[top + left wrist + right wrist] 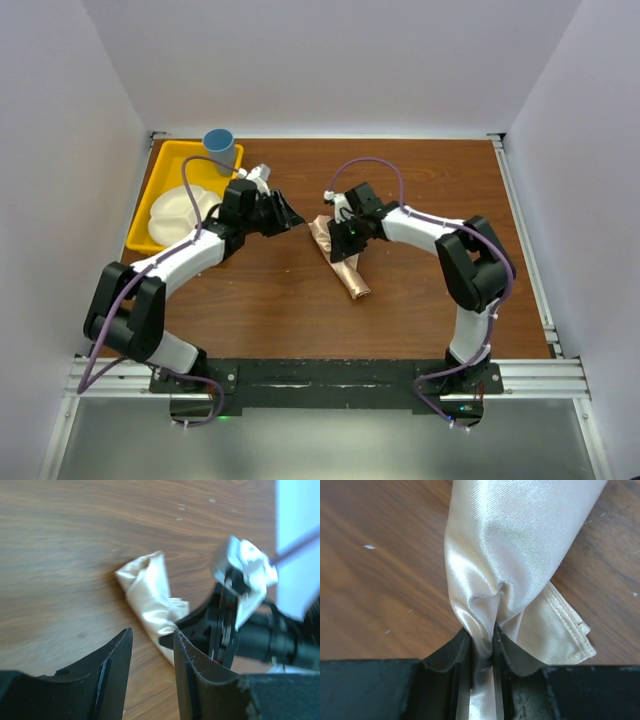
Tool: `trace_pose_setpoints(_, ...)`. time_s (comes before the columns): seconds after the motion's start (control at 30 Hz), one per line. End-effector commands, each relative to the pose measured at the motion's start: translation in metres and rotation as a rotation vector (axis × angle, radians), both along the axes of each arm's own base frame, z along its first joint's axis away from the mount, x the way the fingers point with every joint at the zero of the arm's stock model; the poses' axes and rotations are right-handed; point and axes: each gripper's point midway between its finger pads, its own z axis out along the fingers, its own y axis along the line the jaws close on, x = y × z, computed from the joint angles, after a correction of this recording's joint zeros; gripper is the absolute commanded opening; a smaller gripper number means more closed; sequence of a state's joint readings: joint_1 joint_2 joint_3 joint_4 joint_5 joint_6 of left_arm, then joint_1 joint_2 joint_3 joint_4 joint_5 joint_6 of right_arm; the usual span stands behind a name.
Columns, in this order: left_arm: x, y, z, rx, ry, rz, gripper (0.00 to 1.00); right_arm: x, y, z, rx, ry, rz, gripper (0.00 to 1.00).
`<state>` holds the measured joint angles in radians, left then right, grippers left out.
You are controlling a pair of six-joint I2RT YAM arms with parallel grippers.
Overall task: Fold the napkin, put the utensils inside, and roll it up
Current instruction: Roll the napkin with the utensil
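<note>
peach napkin (340, 262): rolled bundle, mid-table, lying diagonal
right gripper (482, 636): arm bent inward, jaws pinched on napkin's middle
left gripper (152, 645): arm reaching toward centre, jaws part-open, empty, just left of napkin

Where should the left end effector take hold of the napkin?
Probably the free far end of the napkin, from above, jaws across its width: it lies flat as a slim diagonal bundle, and the right end effector pinches the middle part. The left end effector is open.
</note>
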<state>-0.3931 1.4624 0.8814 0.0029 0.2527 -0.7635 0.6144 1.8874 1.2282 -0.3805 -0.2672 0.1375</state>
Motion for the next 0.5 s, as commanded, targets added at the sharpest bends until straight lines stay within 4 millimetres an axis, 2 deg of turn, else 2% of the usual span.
trace_pose_setpoints(0.0,0.006,-0.036,0.020,-0.152,-0.092,-0.158,0.42,-0.029,0.031,0.040,0.449,0.244,0.132,0.20)
trace_pose_setpoints(0.07,0.006,-0.048,0.018,-0.170,-0.082,-0.183,0.42,-0.024,0.023,0.033,0.509,0.287,0.114,0.19)
trace_pose_setpoints(0.1,0.007,-0.053,0.019,-0.180,-0.085,-0.190,0.42,-0.029,0.023,0.039,0.570,0.340,0.124,0.19)
trace_pose_setpoints(0.23,0.013,-0.073,0.023,-0.231,-0.084,-0.216,0.42,-0.017,0.004,0.027,0.632,0.380,0.053,0.19)
trace_pose_setpoints(0.27,0.013,-0.079,0.016,-0.237,-0.069,-0.224,0.41,-0.016,0.001,0.020,0.635,0.390,0.038,0.19)
trace_pose_setpoints(0.33,0.017,-0.088,0.019,-0.273,-0.073,-0.230,0.41,-0.011,-0.008,0.014,0.655,0.412,0.005,0.19)
trace_pose_setpoints(0.37,0.016,-0.094,0.010,-0.279,-0.054,-0.240,0.41,-0.010,-0.011,0.011,0.653,0.421,-0.008,0.19)
trace_pose_setpoints(0.43,0.018,-0.106,0.016,-0.328,-0.067,-0.264,0.41,-0.006,-0.018,0.003,0.648,0.425,-0.031,0.19)
trace_pose_setpoints(0.47,0.017,-0.112,0.008,-0.335,-0.053,-0.272,0.40,-0.005,-0.022,-0.001,0.624,0.433,-0.053,0.19)
